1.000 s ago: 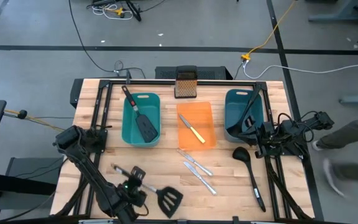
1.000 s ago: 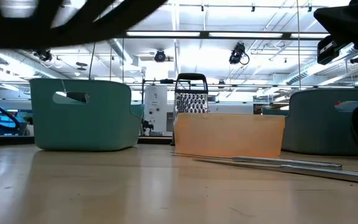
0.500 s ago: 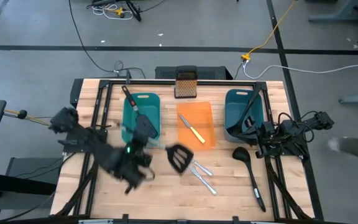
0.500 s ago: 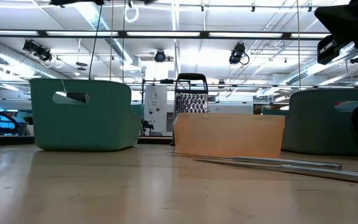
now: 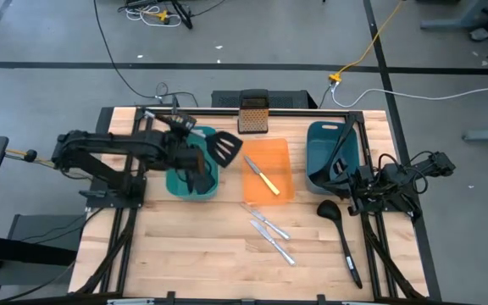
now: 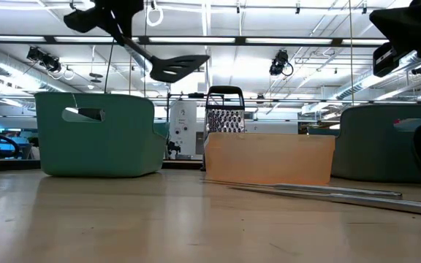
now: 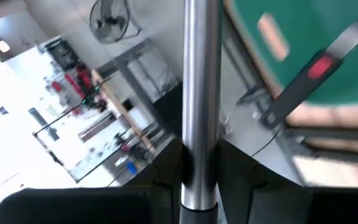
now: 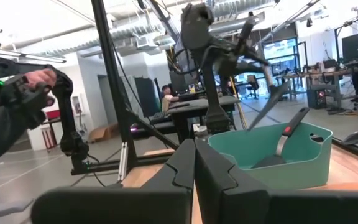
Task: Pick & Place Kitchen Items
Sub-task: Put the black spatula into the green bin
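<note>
My left gripper (image 5: 188,144) hangs over the left teal bin (image 5: 176,182), shut on a black slotted spatula (image 5: 224,146) whose head (image 6: 177,67) sticks out past the bin's right rim. A second spatula (image 8: 288,140) leans in that bin. The yellow-handled knife (image 5: 265,180) lies in the orange tray (image 5: 282,157). Two silver knives (image 5: 271,230) and a ladle (image 5: 342,234) lie on the table; another ladle (image 5: 335,161) stands in the right teal bin (image 5: 316,140). My right gripper (image 8: 194,163), shut, waits at the table's right side (image 5: 352,183). My left gripper pinches the spatula's silver shaft (image 7: 201,143) between its two fingers (image 7: 160,186), and the shaft runs straight on ahead of them. The spatula is lifted clear above the left bin and slopes down from the gripper (image 6: 112,13) toward its head.
The dark box grater (image 5: 253,113) stands at the table's far edge behind the tray. A black frame rail (image 5: 227,110) runs along the far edge. Bare wood (image 5: 193,254) lies across the near-left part of the table.
My left gripper has carried the spatula up from the table's near-left part toward the far edge. It now holds the spatula high over the left teal bin. The spatula has been lifted clear of the wood, head now toward the tray.
</note>
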